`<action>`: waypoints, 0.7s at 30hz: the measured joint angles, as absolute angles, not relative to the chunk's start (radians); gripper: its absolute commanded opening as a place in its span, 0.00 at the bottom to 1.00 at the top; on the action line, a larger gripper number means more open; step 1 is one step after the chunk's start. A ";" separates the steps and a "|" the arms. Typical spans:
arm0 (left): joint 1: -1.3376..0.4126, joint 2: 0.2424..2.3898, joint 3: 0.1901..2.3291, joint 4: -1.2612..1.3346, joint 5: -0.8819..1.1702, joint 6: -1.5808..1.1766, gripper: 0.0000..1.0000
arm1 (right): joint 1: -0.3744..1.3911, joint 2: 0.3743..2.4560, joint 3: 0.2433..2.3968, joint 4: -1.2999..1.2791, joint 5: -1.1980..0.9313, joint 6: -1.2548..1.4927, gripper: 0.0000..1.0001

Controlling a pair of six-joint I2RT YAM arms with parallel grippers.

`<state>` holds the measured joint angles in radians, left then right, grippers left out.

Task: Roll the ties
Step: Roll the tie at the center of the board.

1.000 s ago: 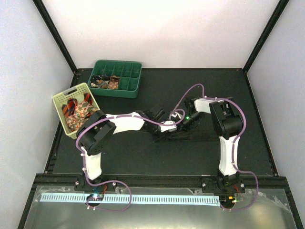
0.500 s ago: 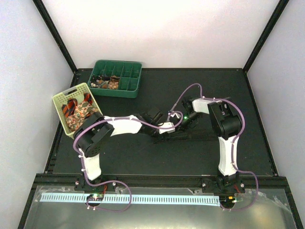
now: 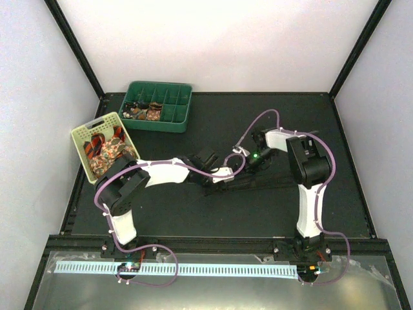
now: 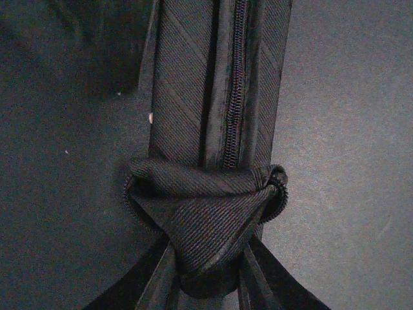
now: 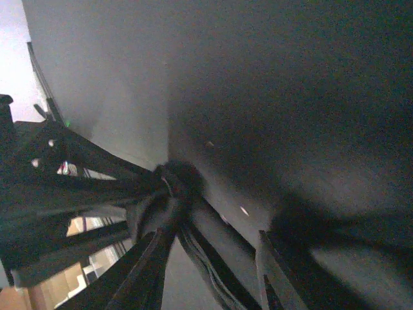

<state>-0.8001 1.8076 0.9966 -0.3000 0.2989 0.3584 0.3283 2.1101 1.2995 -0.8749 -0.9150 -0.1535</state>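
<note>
The left claw [image 4: 208, 250] had closed on the dark tie [image 4: 193, 97]. Its two fingers [image 4: 161, 274] pressed either side of the folded tip. Just past them the end was turned over into a first loose roll across the strip. The rest of the tie ran straight away from the claw, flat on the mat [image 3: 335, 129], seam side up. The right claw [image 5: 216, 236] stood open, fingers apart astride the strip just beside that roll, gripping nothing. Its view was dark and blurred, so whether a finger brushed the cloth could not be told.

Against a second before, the top view showed the left elbow sunk lower and further left, with the wrist drawn slightly leftward. The right forearm had swung a little right and away from the bases. The tie, as earlier, showed as a flat dark band running rightwards from the left claw, below the right claw.

Both claws met near the mat's middle, well apart from every edge. Bare mat lay beyond them to the far edge and right of the right arm. The tray [image 3: 159, 84] sat at the far left edge with rolled ties [image 3: 143, 112] in its left compartments. The basket [image 3: 95, 124] of loose ties [image 3: 106, 152] stood at the left edge, near the left elbow.
</note>
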 measured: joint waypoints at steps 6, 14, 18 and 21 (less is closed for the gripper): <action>-0.808 1.808 1.008 -0.317 0.288 0.359 0.25 | 0.281 2.063 1.292 -0.967 -0.904 -0.177 0.39; -0.815 1.808 1.012 -0.327 0.279 0.360 0.25 | 0.363 2.044 1.262 -0.992 -0.960 -0.165 0.32; -0.815 1.808 1.012 -0.329 0.278 0.360 0.25 | 0.396 2.071 1.266 -0.985 -0.965 -0.153 0.27; -0.815 1.809 1.013 -0.329 0.278 0.360 0.26 | 0.396 2.102 1.277 -0.977 -0.959 -0.146 0.23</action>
